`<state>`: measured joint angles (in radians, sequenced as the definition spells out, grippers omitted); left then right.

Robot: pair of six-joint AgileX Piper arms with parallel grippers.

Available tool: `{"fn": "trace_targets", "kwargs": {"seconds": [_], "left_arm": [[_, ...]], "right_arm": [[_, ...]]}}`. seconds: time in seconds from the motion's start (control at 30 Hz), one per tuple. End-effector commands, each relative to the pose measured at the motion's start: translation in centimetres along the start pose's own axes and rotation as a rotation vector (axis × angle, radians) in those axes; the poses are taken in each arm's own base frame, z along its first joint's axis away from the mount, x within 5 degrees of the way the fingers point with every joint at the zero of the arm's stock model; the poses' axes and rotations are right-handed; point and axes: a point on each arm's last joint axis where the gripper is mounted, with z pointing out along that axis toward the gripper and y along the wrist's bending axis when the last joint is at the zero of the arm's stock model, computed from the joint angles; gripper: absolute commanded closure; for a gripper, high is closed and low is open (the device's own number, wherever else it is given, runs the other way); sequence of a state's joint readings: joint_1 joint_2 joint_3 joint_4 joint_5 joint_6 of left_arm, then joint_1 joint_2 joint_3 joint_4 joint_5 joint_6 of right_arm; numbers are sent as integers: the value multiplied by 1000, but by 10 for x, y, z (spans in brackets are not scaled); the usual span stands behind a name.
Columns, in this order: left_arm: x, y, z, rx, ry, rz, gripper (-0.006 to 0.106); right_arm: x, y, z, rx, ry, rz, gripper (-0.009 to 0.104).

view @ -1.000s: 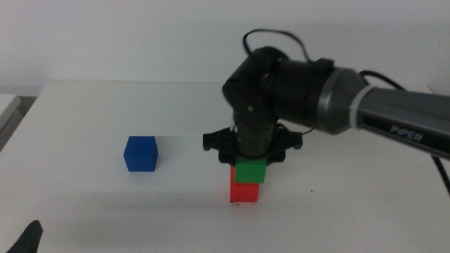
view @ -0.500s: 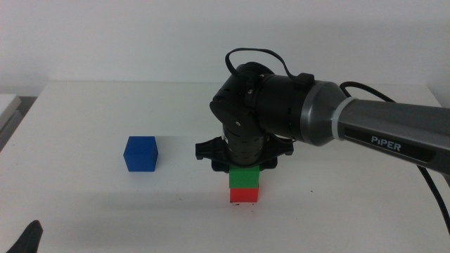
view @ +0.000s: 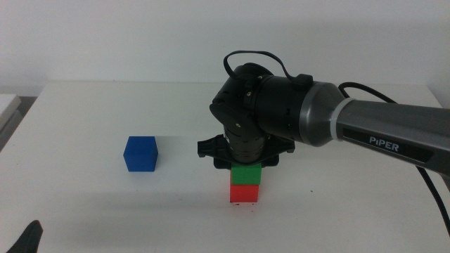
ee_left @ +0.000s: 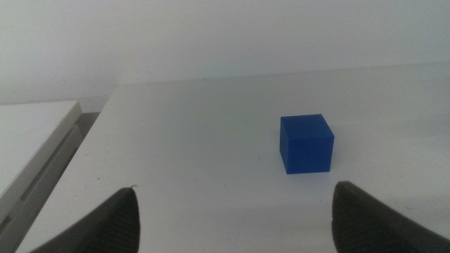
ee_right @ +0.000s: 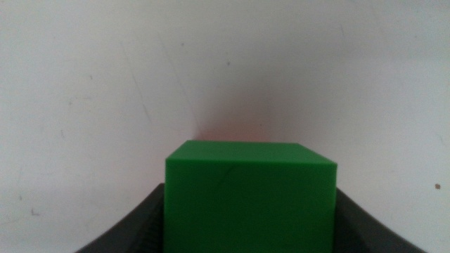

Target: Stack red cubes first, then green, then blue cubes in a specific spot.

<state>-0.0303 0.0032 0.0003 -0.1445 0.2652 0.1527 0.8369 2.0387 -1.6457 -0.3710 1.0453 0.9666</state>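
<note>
The green cube (view: 247,174) sits squarely on the red cube (view: 244,193), which stands on the white table in front of centre. Tiny dark specks (view: 242,205) show at the red cube's base. My right gripper (view: 246,166) reaches straight down over the stack and is shut on the green cube; in the right wrist view the green cube (ee_right: 249,193) fills the space between the jaws, and the red cube shows only as a faint glow behind it. The blue cube (view: 140,153) stands alone to the left and also shows in the left wrist view (ee_left: 306,143). My left gripper (view: 28,237) waits open at the bottom left corner.
A white flat object (view: 7,105) lies off the table's left edge and also shows in the left wrist view (ee_left: 35,137). The right arm's thick body (view: 337,116) spans the table's right half above the stack.
My right gripper has moved only slightly down and left with the green cube, which was already over the red cube. In the last half second it has barely moved. The blue cube and left arm stayed still.
</note>
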Motion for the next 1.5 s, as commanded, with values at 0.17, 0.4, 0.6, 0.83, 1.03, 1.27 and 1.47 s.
{"fn": "trace_targets", "kwargs": {"seconds": [0.17, 0.4, 0.6, 0.83, 1.03, 1.27, 1.47], "left_arm": [[-1, 0, 0, -1, -16, -4, 7], [-1, 0, 0, -1, -16, -4, 7], [-1, 0, 0, -1, -16, -4, 7], [-1, 0, 0, -1, -16, -4, 7], [-1, 0, 0, -1, -16, -4, 7], [-1, 0, 0, -1, -16, -4, 7], [-1, 0, 0, -1, -16, -4, 7]], "right_arm": [[-2, -1, 2, 21, -23, -15, 16], [0, -18, -63, -10, -167, -87, 2], [41, -81, -151, -187, -397, -292, 2], [92, -167, -224, -388, -654, -438, 2], [120, -204, -258, -493, -739, -514, 2], [124, -210, -259, -491, -716, -519, 2], [124, -209, -260, -495, -723, -518, 2]]}}
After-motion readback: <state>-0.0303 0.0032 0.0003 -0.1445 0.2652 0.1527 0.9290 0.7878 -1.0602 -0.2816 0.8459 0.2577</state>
